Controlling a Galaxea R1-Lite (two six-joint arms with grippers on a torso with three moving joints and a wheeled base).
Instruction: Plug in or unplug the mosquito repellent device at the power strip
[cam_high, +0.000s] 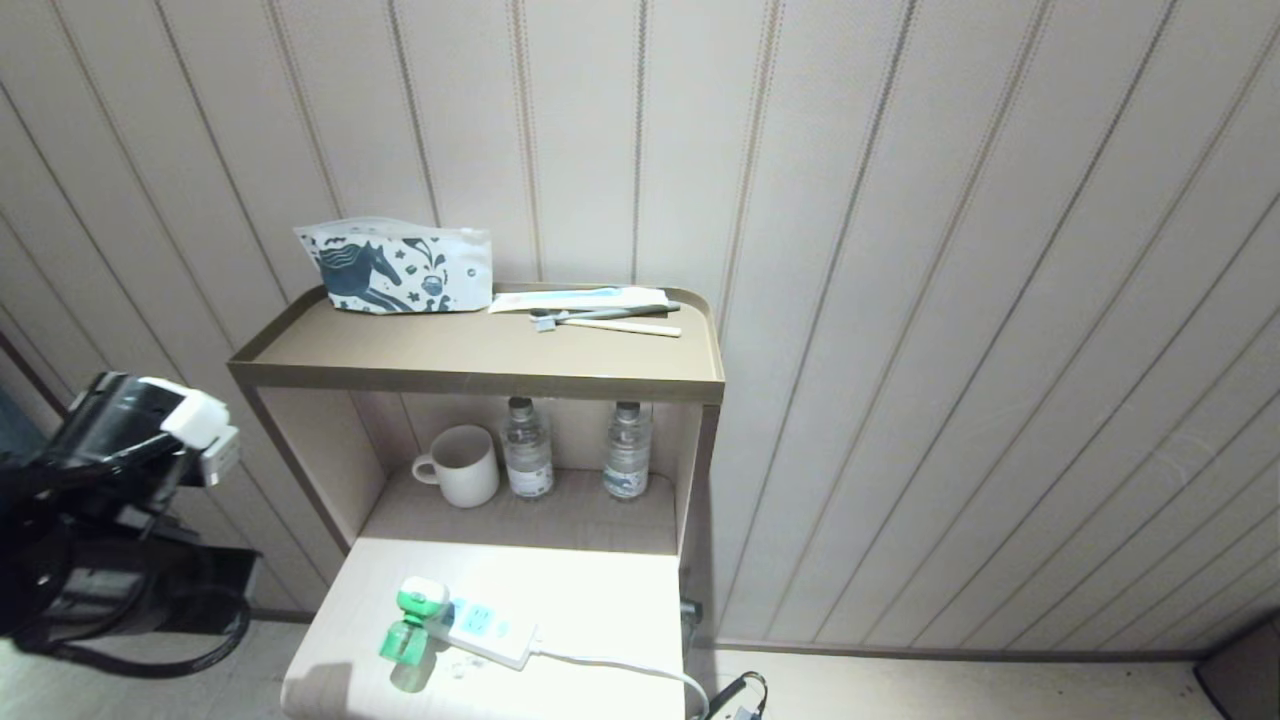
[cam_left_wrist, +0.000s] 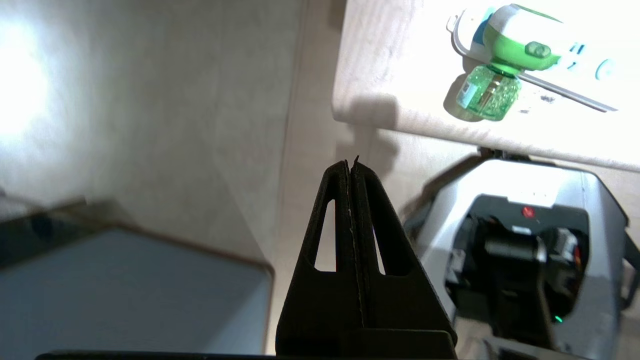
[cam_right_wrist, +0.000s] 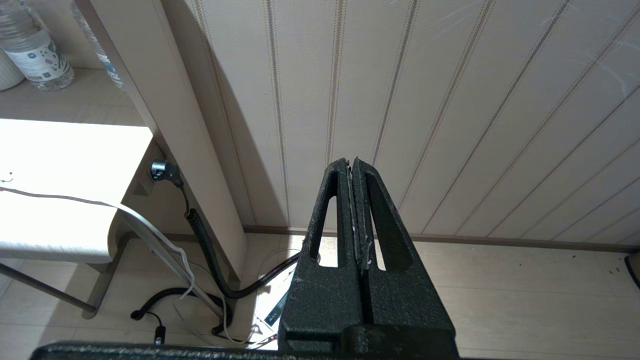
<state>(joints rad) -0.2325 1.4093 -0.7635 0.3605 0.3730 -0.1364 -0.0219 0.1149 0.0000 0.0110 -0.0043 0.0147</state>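
Currently, the white oblong plastic power strip (cam_high: 487, 627) with light-blue socket faces lies on the pale, brightly lit lower tabletop (cam_high: 600, 590) of the bedside unit, its white cord (cam_high: 620, 667) trailing off toward the table's right edge. The small mosquito repellent device (cam_high: 412, 620), with a white-and-bright-green head and a translucent green liquid bottle, sits at the strip's left end, head against the strip and bottle resting on the tabletop. Its prongs are not visible.

The left gripper (cam_left_wrist: 351, 162) is off the table's left side, apart from the device; its black fingers are pressed together and hold nothing. In the head view only the left arm's black wrist section (cam_high: 120, 420) shows at the left edge.

The right gripper (cam_right_wrist: 351, 161) hangs to the right of the unit, facing the striped wall panelling (cam_right_wrist: 450, 100), fingers closed and empty.

On the shelf behind stand a white ceramic mug (cam_high: 462, 466) and two clear water bottles (cam_high: 527, 450).
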